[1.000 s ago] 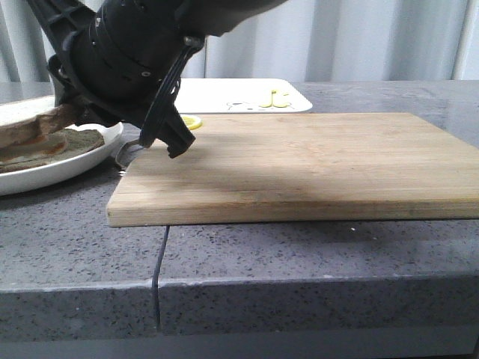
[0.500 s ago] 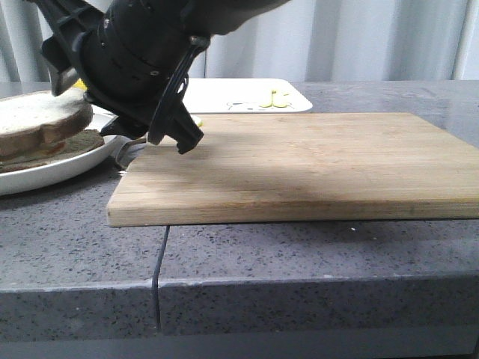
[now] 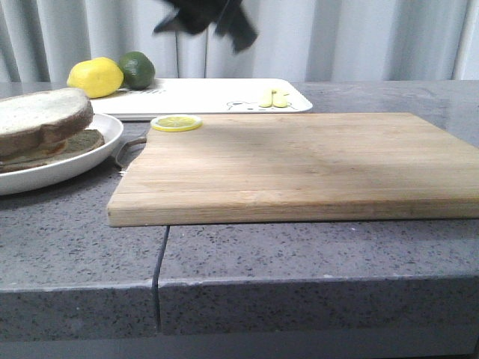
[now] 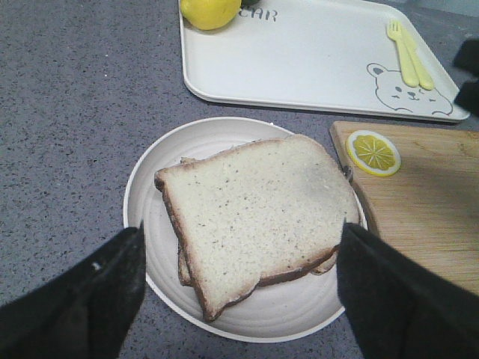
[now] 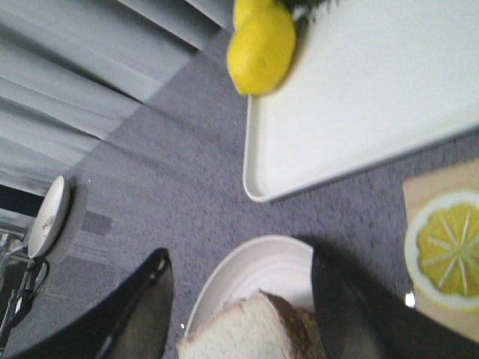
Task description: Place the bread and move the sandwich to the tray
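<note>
The bread (image 3: 41, 112) lies as the top slice of the sandwich (image 4: 258, 209) on the round white plate (image 3: 71, 166) at the left. The white tray (image 3: 217, 93) with a bear print sits behind it, also in the left wrist view (image 4: 299, 52). My left gripper (image 4: 241, 247) is open and empty, high above the plate (image 4: 150, 194), its fingers either side of it. My right gripper (image 5: 241, 258) is open and empty above the plate's far rim (image 5: 247, 277) and the bread's corner (image 5: 251, 329). I take the dark shape (image 3: 203, 30) at the top of the front view for it.
A wooden cutting board (image 3: 299, 164) fills the middle, with a lemon slice (image 3: 176, 123) on its back left corner. A lemon (image 3: 95, 77) and an avocado (image 3: 137, 69) sit at the tray's back left, a yellow fork (image 4: 408, 52) on its right. The counter edge runs along the front.
The arm that hung low over the plate let go of the bread, which now lies on the stack. It has risen up and to the right, clear of the plate.
</note>
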Controlling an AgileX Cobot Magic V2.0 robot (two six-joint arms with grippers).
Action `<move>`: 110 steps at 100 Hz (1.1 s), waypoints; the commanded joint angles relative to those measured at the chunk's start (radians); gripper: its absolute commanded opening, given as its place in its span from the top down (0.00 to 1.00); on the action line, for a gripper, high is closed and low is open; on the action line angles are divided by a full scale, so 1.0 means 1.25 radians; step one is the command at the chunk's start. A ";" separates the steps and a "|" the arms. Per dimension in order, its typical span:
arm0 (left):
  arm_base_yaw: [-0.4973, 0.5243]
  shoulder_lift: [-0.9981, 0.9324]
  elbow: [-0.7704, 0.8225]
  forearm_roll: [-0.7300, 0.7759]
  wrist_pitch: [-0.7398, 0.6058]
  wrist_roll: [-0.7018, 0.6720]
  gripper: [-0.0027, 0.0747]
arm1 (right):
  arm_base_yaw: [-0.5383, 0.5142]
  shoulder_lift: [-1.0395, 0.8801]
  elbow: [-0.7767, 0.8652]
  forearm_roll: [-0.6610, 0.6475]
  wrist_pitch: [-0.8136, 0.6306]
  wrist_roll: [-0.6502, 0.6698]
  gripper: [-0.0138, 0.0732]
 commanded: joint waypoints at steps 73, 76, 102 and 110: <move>0.003 0.003 -0.027 -0.017 -0.049 0.000 0.33 | -0.401 -0.575 0.327 -0.774 0.087 0.110 0.35; 0.003 0.003 -0.027 -0.017 -0.049 0.000 0.33 | -0.416 -0.600 0.344 -0.810 0.088 0.129 0.35; 0.003 0.003 -0.027 -0.017 -0.049 0.000 0.33 | -0.490 -0.818 0.485 -1.145 0.143 0.346 0.35; 0.003 0.003 -0.027 -0.017 -0.049 0.000 0.33 | -0.508 -0.881 0.524 -1.226 0.175 0.408 0.35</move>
